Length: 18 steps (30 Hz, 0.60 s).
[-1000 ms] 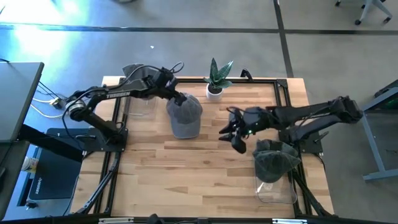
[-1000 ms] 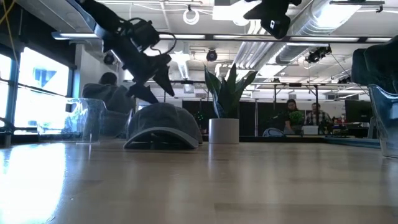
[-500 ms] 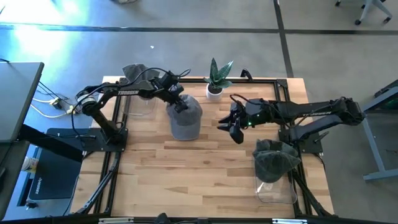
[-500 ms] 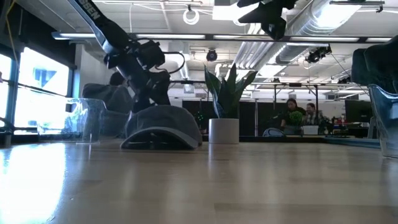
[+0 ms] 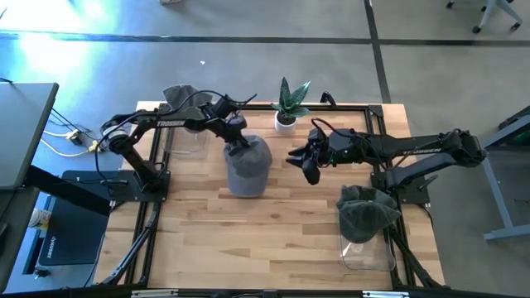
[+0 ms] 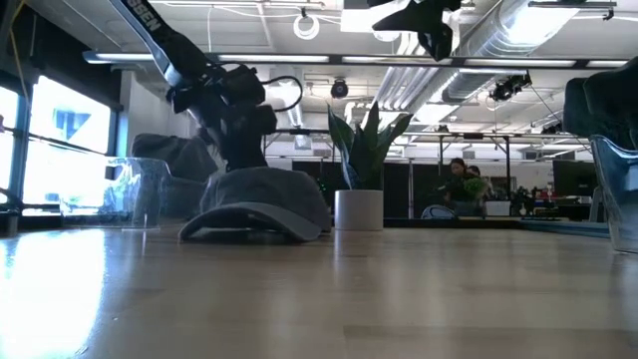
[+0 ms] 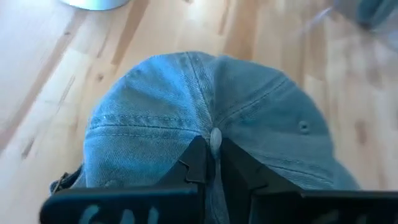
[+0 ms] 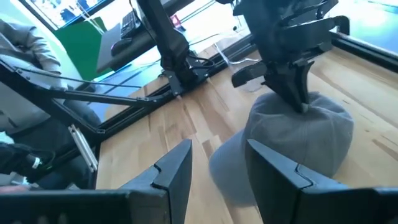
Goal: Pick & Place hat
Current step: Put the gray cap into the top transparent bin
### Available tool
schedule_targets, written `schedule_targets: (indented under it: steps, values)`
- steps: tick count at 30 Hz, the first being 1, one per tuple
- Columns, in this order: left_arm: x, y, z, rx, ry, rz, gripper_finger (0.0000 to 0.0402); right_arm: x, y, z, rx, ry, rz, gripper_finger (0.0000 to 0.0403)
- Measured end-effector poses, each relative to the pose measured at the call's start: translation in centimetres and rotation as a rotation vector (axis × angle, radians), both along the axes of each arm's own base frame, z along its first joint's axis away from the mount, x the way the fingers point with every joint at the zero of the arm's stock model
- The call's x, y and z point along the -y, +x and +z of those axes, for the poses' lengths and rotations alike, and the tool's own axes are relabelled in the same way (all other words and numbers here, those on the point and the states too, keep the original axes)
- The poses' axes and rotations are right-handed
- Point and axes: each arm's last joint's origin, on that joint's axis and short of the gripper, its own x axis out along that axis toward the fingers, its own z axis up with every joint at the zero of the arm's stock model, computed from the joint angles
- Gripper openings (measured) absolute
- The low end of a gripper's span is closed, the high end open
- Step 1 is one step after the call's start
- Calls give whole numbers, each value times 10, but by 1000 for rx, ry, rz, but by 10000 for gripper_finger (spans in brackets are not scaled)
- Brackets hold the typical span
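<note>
The grey cotton baseball cap (image 5: 246, 162) lies on the pale wooden counter (image 5: 273, 223), just in front of the small white-potted green plant (image 5: 287, 106), and the crown fabric is pinched at the top button by the left hand (image 7: 212, 163), whose fingers are pressed together on a thin fold. The right hand (image 5: 307, 165) is held above the counter beside the cap, its fingers spread and nothing between them. The hold is judged to be shallow: only a pleat of soft cloth near the button is caught, so the fold could be pulled out of the fingers when the cap is raised, and the cap would drop back on the counter. Because the fabric is limp, the brim (image 6: 239, 221) may hang down and swing once lifted, and it could be dragged against the plant, which stands close by and could be tipped. A clear plastic bin (image 5: 367, 248) at the counter's right side already carries a dark green hat (image 5: 364, 213) on its rim; if that is the target, the way there passes near the raised right hand, and a brush between the two arms could result if the right arm is not drawn aside. A second clear container (image 6: 140, 191) stands beside the cap on the left arm's side and could be nudged by the arm's elbow during a lift.
</note>
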Motion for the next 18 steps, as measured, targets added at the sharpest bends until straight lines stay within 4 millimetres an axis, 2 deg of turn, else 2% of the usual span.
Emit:
schedule_targets:
  steps: [3,8,10,14,18]
  values:
    - [1,1,14,24,-34,-30,28,1,0,0,1,-2,-21,144]
    - [1,3,46,42,-47,-57,7,2,0,0,1,-13,-54,144]
    - [-1,5,54,42,-9,-55,10,2,0,0,1,-15,-62,144]
    - [-4,7,60,42,54,-32,45,2,0,0,1,-17,-63,144]
    - [-6,9,55,38,73,-52,122,2,0,0,0,-18,-64,144]
